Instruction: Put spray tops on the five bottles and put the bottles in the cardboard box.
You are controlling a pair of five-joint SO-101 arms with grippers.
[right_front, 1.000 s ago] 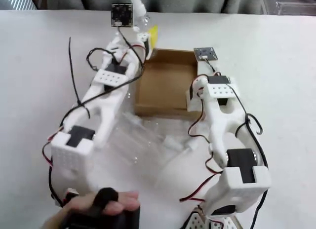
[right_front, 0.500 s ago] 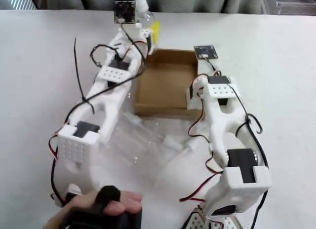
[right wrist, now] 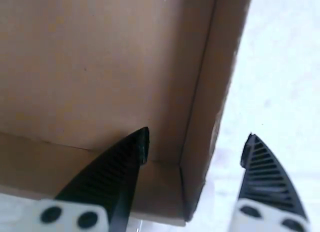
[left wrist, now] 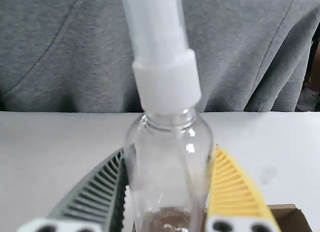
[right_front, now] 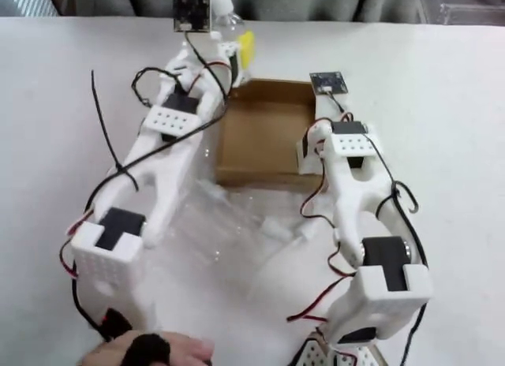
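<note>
Clear plastic capped in white: the bottle [left wrist: 167, 182] was held off the table [right_front: 442, 106], just beyond the far left corner of the cardboard box [right_front: 264, 177]. A spray top [left wrist: 162, 67] was already seated on its neck. Its long axis was seen to run along the fingers [left wrist: 235, 192] of the left gripper [left wrist: 170, 157], with the capped end pointing away from the wrist. It looked close to upright against the level table edge behind it, though a slight lean could not be ruled out. The left gripper was pinched on the bottle's body, one grey ribbed finger and one yellow pressed against opposite sides.

From that grip, the box was judged to lie back toward the arms' bases and below. The coming move would therefore turn on the bottle being drawn over the far left corner and lowered, base first, onto the brown floor (which looked bare in the right wrist view).

At the box's right wall the right gripper [right wrist: 195, 142] was spread wide with nothing between its tips. One black finger was inside the box and the other outside, so the wall was straddled. It was the nearer of the two to the box, but it carried nothing and stood well apart from the left corner. It was thus not judged to be in the way.

On the near side of the box, clear shapes taken to be the remaining bottles [right_front: 237, 216] lay loose on the table.
</note>
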